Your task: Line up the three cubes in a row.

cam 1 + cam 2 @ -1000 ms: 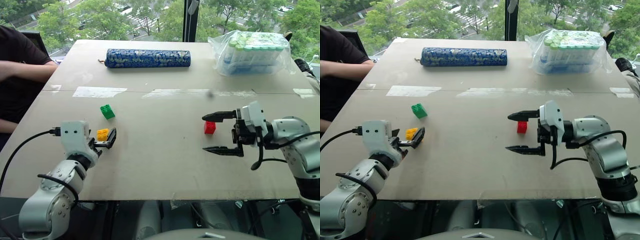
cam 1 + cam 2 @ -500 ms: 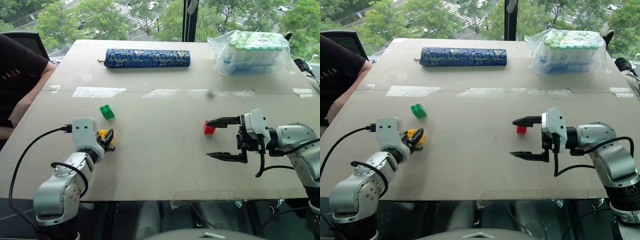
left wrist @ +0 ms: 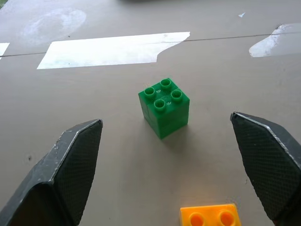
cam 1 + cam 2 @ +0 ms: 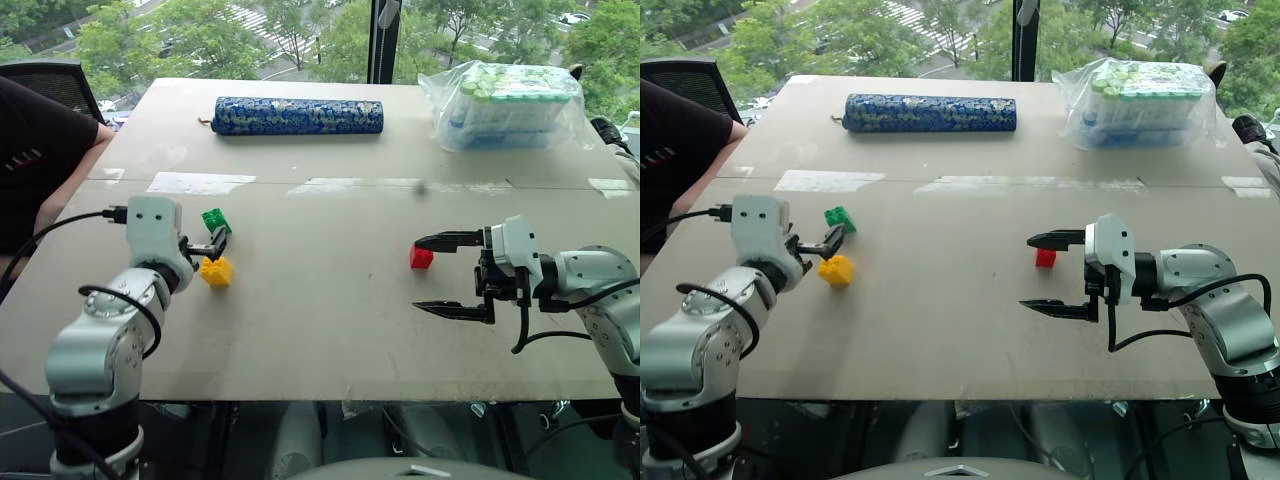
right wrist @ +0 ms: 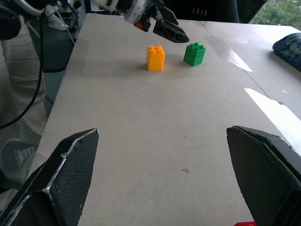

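Green cube (image 3: 164,107) sits between left tool (image 3: 174,165) fingers, spread wide; yellow cube (image 4: 215,271) nearer. Right tool (image 4: 445,276) gapes wide beside red cube (image 4: 421,257). No legible markings.

Green brick (image 3: 164,107) stands studs-up between the 2 spread fingers (image 3: 70,169); yellow brick (image 3: 209,217) nearer.

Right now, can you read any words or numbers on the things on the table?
None can be read.
Blue roll: a pale pattern, no letters to make out.
Bagged bottles: labels too small to read.
Person's dark sleeve: small red marks, too blurred to read.
Green brick, yellow brick, red brick: no text.
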`<state>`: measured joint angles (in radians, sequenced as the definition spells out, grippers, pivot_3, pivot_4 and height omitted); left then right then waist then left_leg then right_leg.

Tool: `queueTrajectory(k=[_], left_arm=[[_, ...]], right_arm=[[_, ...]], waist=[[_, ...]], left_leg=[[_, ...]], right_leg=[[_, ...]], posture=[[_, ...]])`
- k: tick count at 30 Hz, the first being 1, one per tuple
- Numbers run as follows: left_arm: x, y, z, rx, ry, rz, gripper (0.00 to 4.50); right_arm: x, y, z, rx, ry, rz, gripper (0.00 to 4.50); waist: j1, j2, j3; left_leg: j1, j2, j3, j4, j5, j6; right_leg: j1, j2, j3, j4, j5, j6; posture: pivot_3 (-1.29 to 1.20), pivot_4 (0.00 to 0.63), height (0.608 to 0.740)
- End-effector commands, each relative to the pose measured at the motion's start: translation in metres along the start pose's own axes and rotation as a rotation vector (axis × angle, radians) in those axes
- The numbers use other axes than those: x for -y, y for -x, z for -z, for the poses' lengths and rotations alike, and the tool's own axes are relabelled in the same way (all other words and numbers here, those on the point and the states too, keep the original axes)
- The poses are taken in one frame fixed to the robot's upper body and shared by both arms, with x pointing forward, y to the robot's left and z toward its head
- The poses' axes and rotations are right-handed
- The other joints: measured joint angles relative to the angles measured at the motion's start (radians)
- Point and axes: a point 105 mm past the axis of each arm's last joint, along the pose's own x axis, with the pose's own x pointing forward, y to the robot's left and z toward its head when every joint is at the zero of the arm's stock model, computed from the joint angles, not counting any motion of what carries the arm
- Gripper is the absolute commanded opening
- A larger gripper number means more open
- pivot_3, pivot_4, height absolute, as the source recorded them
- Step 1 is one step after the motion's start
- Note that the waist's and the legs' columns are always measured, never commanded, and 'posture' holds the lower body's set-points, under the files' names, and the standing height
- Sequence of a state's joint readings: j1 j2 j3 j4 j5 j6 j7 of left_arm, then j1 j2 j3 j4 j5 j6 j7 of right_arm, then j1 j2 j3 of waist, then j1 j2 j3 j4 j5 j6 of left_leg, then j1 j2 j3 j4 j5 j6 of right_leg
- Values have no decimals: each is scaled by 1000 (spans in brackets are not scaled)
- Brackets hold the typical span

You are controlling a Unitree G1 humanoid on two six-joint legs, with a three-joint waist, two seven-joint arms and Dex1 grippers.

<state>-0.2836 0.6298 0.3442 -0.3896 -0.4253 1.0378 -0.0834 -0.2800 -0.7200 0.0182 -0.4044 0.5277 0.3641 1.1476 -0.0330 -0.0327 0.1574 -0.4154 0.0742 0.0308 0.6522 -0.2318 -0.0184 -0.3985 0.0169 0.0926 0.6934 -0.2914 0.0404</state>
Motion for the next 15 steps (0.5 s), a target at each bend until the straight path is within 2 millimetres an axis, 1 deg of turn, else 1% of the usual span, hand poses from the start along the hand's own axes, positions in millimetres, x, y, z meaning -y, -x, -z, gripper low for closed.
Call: queueTrajectory(k=[1,4,7,10,15], left_arm=[[-19,-15,-9,-43,-20,-53,4472],[-21,-35,-16,-57,23,-55,4472],[-6,-50,-16,-87,124,-26,4472],[6,-54,-12,-121,205,-27,4472],[17,-51,-3,-185,274,-90,4472]], right_arm=[[1,2,-11,20,52,10,4500],[1,2,-11,20,54,15,4500],[1,4,-12,17,55,22,4500],[1,7,-14,17,59,29,4500],[2,10,-16,15,63,41,4500]], waist=[[0,0,0],[-2,0,0],[1,-1,1],[4,-2,1],[0,-2,1]], left_leg=[[0,0,0,0,0,0],[0,0,1,0,0,0],[-1,0,-1,0,0,0],[-1,0,-1,0,0,0],[-1,0,-1,0,0,0]], right_leg=[[1,0,0,0,0,0],[1,-1,0,-1,0,0],[1,-1,-1,-2,0,0],[1,-1,-1,-2,0,0],[1,-1,-1,-1,0,0]], posture=[[0,150,740],[0,150,740],[0,150,740],[0,150,740],[0,150,740]])
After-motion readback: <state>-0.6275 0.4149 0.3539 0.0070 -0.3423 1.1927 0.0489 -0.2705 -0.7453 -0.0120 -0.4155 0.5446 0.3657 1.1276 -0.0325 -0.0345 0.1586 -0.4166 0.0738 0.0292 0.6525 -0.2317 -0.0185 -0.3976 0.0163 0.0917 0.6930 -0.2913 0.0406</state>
